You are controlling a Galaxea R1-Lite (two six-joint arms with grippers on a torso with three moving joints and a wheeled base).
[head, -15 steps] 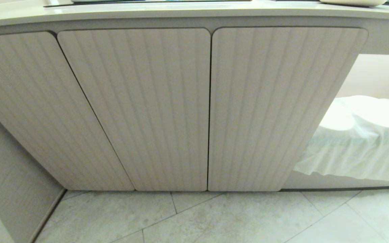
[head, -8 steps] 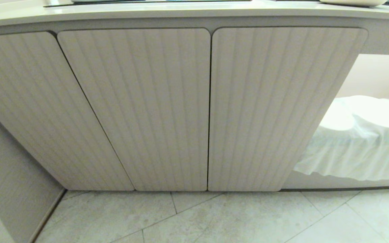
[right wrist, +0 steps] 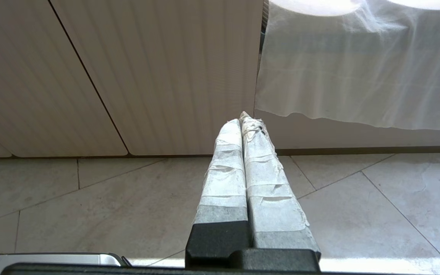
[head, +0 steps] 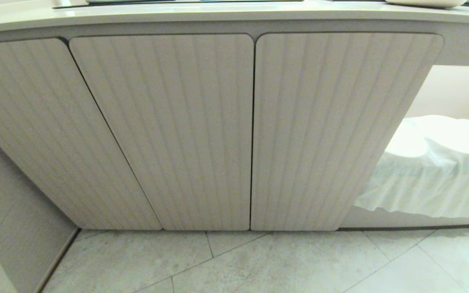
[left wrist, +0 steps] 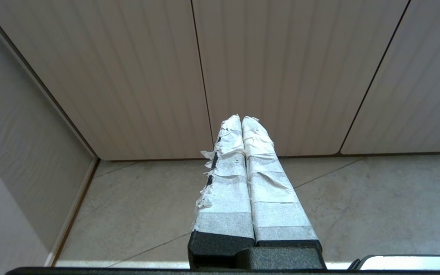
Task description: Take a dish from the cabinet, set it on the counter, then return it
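The beige cabinet point(head: 165, 130) with fluted, round-cornered doors fills the head view, and all its doors are closed. The cream counter point(head: 218, 14) runs along the top edge of that view. The dish is hidden. Neither arm shows in the head view. My left gripper point(left wrist: 241, 119) is shut and empty, its taped fingers pointing at the foot of the cabinet doors point(left wrist: 273, 76) above the floor. My right gripper point(right wrist: 241, 119) is also shut and empty, pointing at the cabinet's right edge point(right wrist: 204, 76).
A white cloth point(head: 434, 179) hangs over something in an open bay right of the cabinet, also in the right wrist view point(right wrist: 357, 72). A side panel point(head: 10, 228) closes off the left. Pale floor tiles point(head: 259, 264) lie in front. A pale object point(head: 426, 3) rests on the counter's right end.
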